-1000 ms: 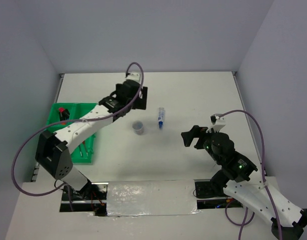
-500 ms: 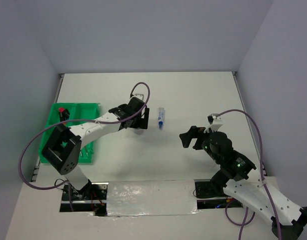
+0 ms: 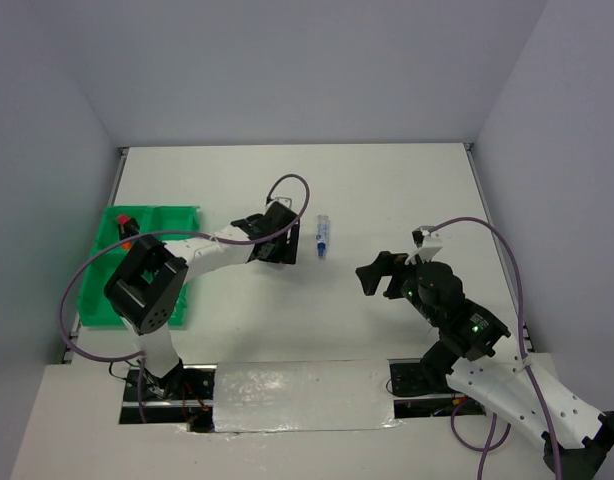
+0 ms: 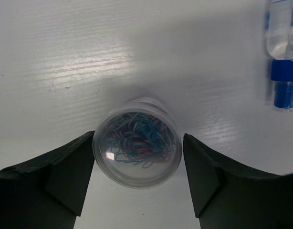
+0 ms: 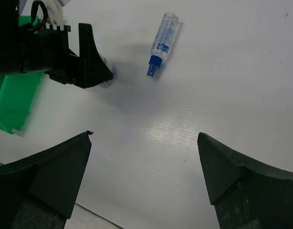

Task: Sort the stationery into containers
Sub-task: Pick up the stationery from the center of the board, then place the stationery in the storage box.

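Two tabletop robot arms on show: the left arm [image 3: 212,248] and right arm [image 3: 519,392] wear glossy white shells between boxy black joints. A purple cable [image 3: 467,220] loops along each. A small green light [image 3: 477,323] glows on the right arm's housing. Matte black wedge-shaped fingers [image 4: 60,183] tip both.

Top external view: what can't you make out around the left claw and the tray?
- Paper-clip tub: top view, hidden under the left claw.
- Green tray: top view, left arm covers part of its contents.
- Blue-capped bottle: print too small in top view; cut by right edge in left wrist view.
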Available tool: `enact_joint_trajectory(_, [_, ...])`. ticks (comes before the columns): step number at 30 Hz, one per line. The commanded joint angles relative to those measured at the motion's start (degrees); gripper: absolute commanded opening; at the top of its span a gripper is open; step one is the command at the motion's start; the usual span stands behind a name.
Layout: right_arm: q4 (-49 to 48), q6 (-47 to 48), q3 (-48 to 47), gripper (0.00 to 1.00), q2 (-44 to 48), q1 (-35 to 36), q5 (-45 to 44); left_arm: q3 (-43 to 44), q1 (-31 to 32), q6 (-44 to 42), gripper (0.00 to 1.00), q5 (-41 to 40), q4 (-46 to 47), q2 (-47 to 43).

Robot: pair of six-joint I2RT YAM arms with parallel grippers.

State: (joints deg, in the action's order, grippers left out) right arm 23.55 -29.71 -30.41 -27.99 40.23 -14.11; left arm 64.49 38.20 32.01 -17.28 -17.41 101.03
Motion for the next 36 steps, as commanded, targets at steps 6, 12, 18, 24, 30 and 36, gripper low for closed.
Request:
enact_joint_trajectory(6, [-2.63, 1.76, 0.27, 1.00, -0.05, -0.15, 0.40, -0.24, 0.30, 1.13, 0.30, -4.60, 1.41, -2.68])
enact_joint_trajectory(12, [-2.81, 2.38, 0.27, 1.00, -0.40, -0.24, 0.49, 1.25, 0.21, 5.15, 0.00, -10.92, -6.74, -8.91])
enact_joint_trajectory(18, [-3.34, 3.34, 0.09, 1.00, -0.84, -0.24, 1.36, -0.94, -9.87, 24.31, 0.00, -26.21, -24.64, -22.71])
enact_joint_trajectory(24, [-4.21, 3.52, 0.00, 1.00, -1.54, -0.24, 2.77, -3.93, -24.03, 48.39, 0.00, -34.14, -43.92, -32.99])
enact_joint_trajectory(30, [-3.60, 4.14, -0.61, 1.00, -1.81, -0.24, 4.61, -9.81, -40.19, 44.38, 0.00, -32.83, -40.18, -42.49])
enact_joint_trajectory(36, [-4.83, 4.58, 0.00, 1.00, -2.15, -0.24, 6.63, -10.79, -55.06, 37.43, 0.00, -30.28, -34.46, -41.62])
